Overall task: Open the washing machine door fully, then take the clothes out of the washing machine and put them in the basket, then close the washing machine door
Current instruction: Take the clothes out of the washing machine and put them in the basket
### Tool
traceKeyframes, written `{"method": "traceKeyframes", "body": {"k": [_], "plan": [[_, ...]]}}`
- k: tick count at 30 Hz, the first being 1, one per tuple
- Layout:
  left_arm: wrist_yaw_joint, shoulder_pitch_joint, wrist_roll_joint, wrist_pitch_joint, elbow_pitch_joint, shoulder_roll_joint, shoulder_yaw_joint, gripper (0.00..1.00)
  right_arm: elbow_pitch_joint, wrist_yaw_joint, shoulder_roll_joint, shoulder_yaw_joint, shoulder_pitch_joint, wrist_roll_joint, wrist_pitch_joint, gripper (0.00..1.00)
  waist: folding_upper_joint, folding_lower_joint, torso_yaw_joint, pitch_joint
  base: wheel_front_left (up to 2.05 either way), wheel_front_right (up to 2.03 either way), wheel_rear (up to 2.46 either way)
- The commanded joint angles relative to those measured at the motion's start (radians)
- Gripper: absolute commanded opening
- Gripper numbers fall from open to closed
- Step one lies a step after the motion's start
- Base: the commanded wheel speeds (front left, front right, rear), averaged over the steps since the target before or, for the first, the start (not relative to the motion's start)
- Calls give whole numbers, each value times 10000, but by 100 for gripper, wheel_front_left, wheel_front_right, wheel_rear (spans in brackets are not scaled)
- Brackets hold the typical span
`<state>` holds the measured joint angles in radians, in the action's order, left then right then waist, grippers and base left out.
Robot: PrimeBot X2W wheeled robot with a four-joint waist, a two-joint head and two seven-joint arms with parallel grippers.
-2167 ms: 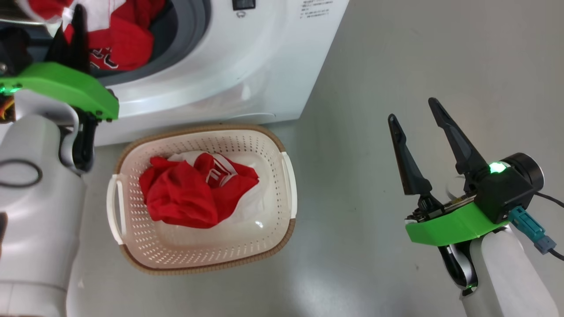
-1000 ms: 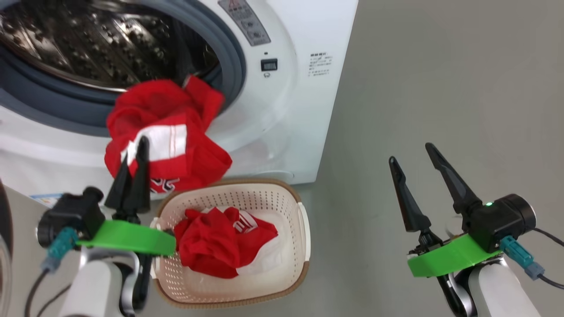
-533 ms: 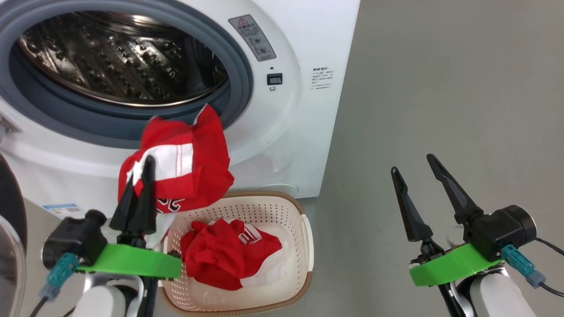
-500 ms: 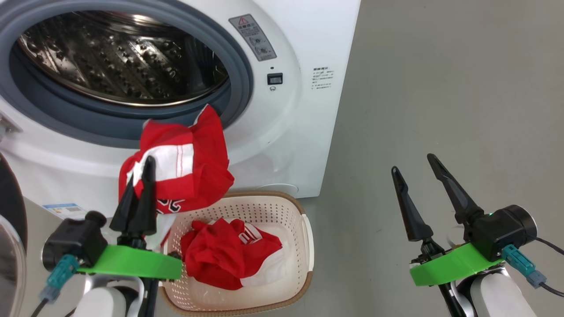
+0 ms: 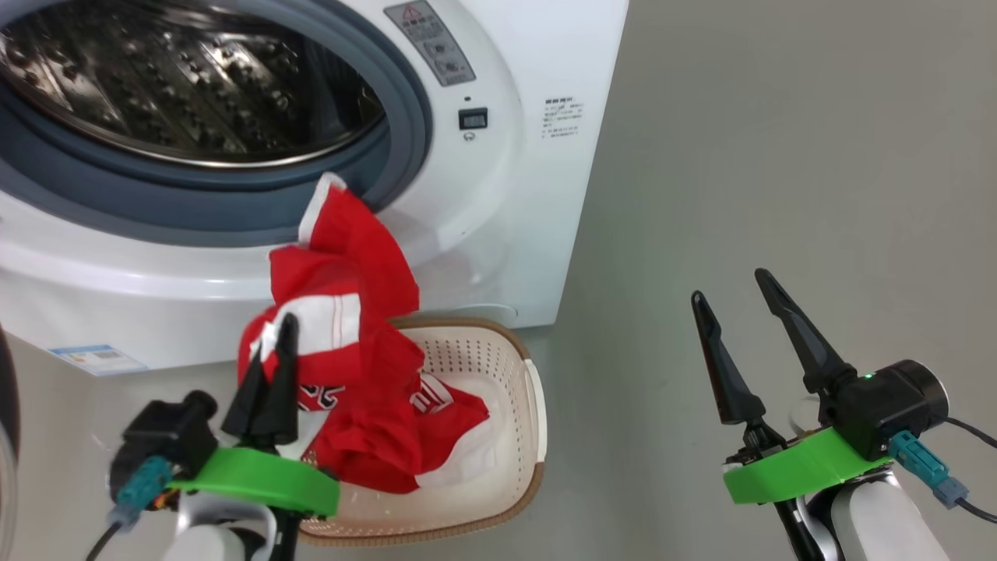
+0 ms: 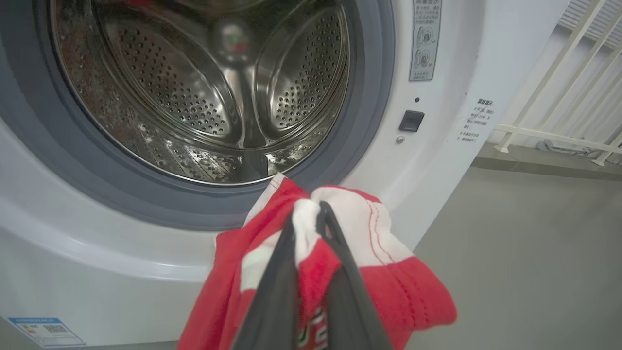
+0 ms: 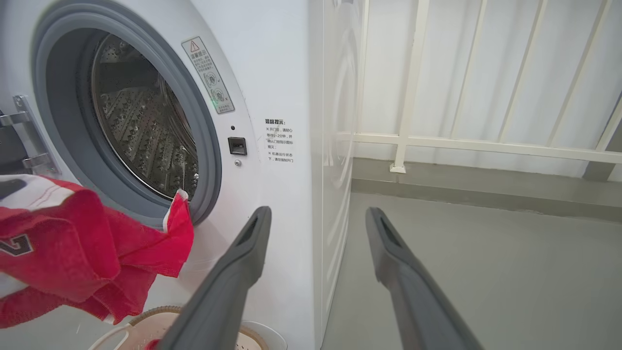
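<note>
**Red garment held over basket; drum mouth open**

A red garment [image 5: 343, 304] with a white striped band and black-and-white lettering is pinched by the left gripper [image 5: 280, 331]. The gripper's fingers are pressed together on a white fold of the cloth, at 8 o'clock in the head view. The cloth is seen bunched and hanging. Its upper corner stands before the grey gasket [image 5: 405, 148] at the 5 o'clock edge of the drum mouth; contact cannot be told. Its lower folds are seen over the left part of the basket [image 5: 537, 405].

A second red garment [image 5: 456, 413] is noted crumpled inside the basket, which is set on the floor at 6 o'clock, just beside the front of the washing machine [image 5: 506, 234]. The perforated steel drum [image 5: 179, 86] is seen through the open mouth.

The right gripper [image 5: 728, 285] is held spread at 4 o'clock over grey floor [image 5: 779, 156], well apart from basket and machine. Open floor is recorded from 1 to 5 o'clock. In the right wrist view it is bounded by a white railing [image 7: 461, 143] past the machine's side.
</note>
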<state>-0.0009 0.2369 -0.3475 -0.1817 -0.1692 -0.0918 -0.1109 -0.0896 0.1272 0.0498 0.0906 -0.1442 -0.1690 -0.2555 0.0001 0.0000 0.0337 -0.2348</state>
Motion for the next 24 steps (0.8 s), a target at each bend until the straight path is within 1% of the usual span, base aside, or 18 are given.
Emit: {"method": "traceKeyframes", "body": {"k": [1,2,8,17,20,24], "plan": [[-61,357,-110,-21,92,-92,262,0,263,35,4,227,-266,-44,-63,100,-1,0,62,-180,0,0,0],[-121,556,-173,-48,-407,-38,174,0,286,35,4,243,-333,-47,-63,100,-1,0,76,-351,0,0,0],[-318,1307,-337,-201,-2252,158,-199,0,309,35,4,300,-601,14,-63,100,-1,0,90,-938,0,0,0],[-391,2739,-620,-609,-5439,353,-522,0,322,35,4,427,-1030,72,-63,100,-1,0,227,-1912,0,0,0],[-333,3218,-596,-651,-6410,378,-699,0,308,35,4,527,-1176,42,-63,100,-1,0,347,-2264,0,0,0],[-405,3914,-678,-628,-7635,394,-860,0,309,35,4,589,-1365,-10,-63,100,-1,0,505,-2745,0,0,0]]}}
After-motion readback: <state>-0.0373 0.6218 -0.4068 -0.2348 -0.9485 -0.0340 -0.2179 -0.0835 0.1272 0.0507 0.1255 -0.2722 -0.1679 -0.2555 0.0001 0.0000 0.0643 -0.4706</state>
